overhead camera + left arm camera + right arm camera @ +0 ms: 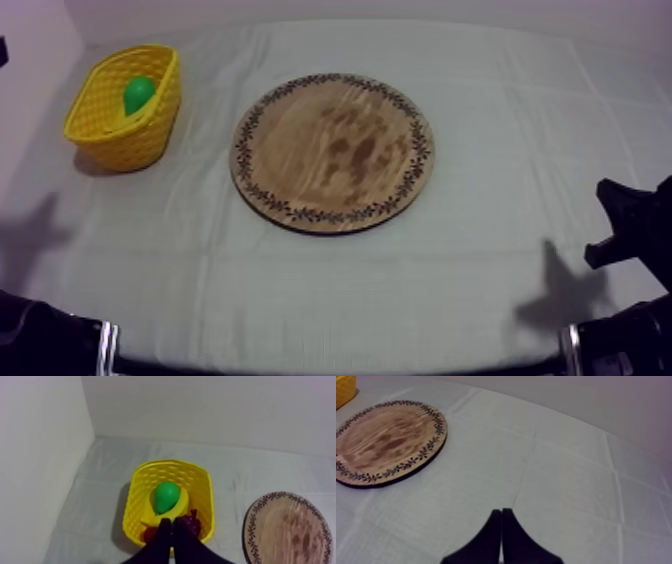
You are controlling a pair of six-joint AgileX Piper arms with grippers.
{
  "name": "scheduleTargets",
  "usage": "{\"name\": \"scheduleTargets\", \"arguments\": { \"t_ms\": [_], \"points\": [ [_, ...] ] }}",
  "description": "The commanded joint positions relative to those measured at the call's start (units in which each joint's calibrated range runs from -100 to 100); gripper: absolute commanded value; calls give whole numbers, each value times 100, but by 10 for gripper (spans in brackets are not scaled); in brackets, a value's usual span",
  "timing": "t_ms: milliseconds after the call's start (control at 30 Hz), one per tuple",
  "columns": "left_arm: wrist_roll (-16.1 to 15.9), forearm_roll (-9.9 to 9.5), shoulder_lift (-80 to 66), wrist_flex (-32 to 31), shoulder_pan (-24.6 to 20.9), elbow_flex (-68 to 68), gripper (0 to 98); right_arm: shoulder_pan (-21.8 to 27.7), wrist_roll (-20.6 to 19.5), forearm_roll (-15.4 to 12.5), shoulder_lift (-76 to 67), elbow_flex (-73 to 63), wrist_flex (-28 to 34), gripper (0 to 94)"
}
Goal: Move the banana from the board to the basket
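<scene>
Left end effector [171,522] closed and empty over the yellow basket [137,491], banana [183,504] already inside.
Its fingers [162,532] lie together as a narrow wedge, gripping nothing; the right end effector [501,511] is likewise shut and empty above bare worktop [561,476]. The banana lies in the basket under a pear [165,496], the wooden board [333,152] bare. A toy, it is probably light, stiff and smooth, best pinched across its middle.

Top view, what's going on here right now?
Nothing is being handled. The wooden board is bare; the banana lies in the yellow basket with the pear, grapes and a small red fruit. The left tool, shut and empty, is raised high, out of this view; the right tool, shut and empty, is over the cloth beside the board.
</scene>
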Motion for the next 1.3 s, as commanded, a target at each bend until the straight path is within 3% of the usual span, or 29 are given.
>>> {"name": "scheduleTargets", "arguments": {
  "t_ms": [0, 200, 567, 767, 1033, 1267],
  "points": [
    [13, 6, -955, -227, 3, 964, 0, 0, -10, 1, 0, -3, 0, 3],
    [0, 78, -2107, -942, -48, 2460, 0, 0, -11, 1, 0, -3, 0, 3],
    [-129, 116, -3389, -1632, -66, 4279, 0, 0, -10, 1, 0, -3, 0, 3],
    [-184, 120, -3830, -1748, -70, 4781, 0, 0, -10, 1, 0, -3, 0, 3],
    [-361, 340, -4179, -1679, -87, 5006, 0, 0, -10, 1, 0, -3, 0, 3],
    [-403, 393, -4210, -2074, -86, 5168, 0, 0, -10, 1, 0, -3, 0, 3]
  ]
}}
